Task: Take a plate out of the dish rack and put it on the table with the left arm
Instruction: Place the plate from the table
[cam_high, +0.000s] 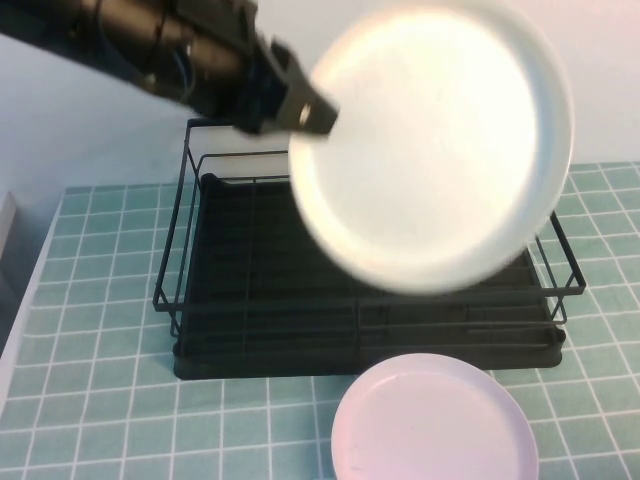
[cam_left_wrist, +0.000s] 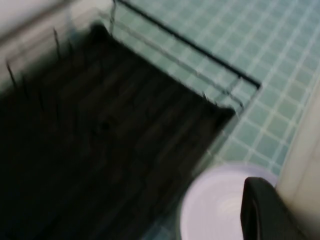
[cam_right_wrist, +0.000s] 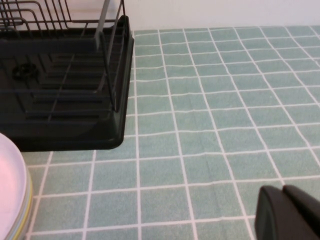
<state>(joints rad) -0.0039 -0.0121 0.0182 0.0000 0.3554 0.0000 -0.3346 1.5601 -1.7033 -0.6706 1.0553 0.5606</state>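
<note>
The creamy-white plate hangs in the air above the black wire dish rack, tilted to face the high camera. The left end effector is clamped on its left rim. A pale pink plate lies on the teal-tiled table just in front of the rack. The right end effector hovers low over bare tiles, its fingers together.

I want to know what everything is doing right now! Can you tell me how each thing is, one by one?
plate: lifted in the air above the rack, held by its edge.
left gripper: raised, jaws shut on the plate's rim.
dish rack: standing on the table, nothing visible inside.
pink plate: lying flat in front of the rack.
table: teal tiles.
right gripper: low over the tiles, right of the rack.
</note>
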